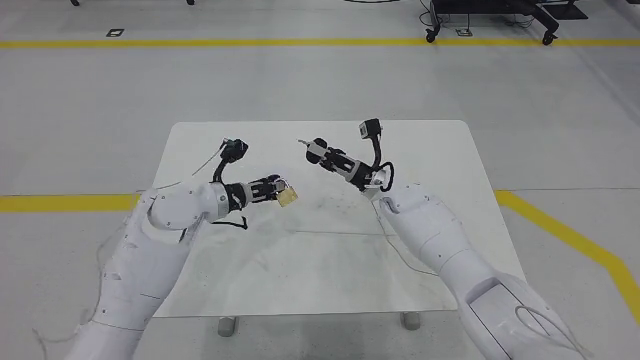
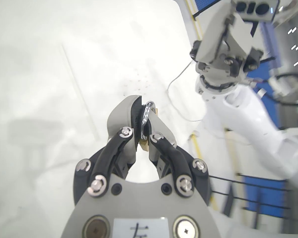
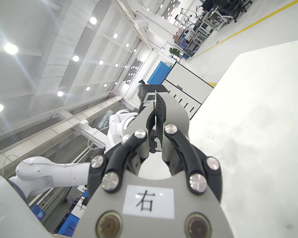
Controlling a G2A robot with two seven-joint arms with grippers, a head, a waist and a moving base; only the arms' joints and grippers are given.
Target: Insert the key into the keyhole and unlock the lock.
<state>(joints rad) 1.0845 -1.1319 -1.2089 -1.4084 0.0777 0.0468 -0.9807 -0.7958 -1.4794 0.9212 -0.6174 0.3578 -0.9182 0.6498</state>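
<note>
A small brass padlock (image 1: pixel 288 196) with a silver shackle (image 2: pixel 147 114) is held above the white table (image 1: pixel 440 150), left of centre, by my left gripper (image 2: pixel 145 111), which is shut on it. Its brass body peeks out under the fingers (image 2: pixel 144 147). My right gripper (image 3: pixel 155 105) hangs above the table's middle, pointing left, and is shut on a thin flat key (image 3: pixel 155 115); the key's tip (image 1: pixel 300 142) sticks out past the fingertips. In the top view the right gripper (image 1: pixel 312 148) is a short way behind and to the right of the padlock, apart from it.
The right arm's wrist camera (image 1: pixel 371 128) stands up behind its gripper. A thin white cable (image 2: pixel 178 75) runs along the right arm. The table's far left corner (image 3: pixel 241 58) and its rounded edges are close by. Yellow floor lines (image 1: pixel 300 42) run around the table.
</note>
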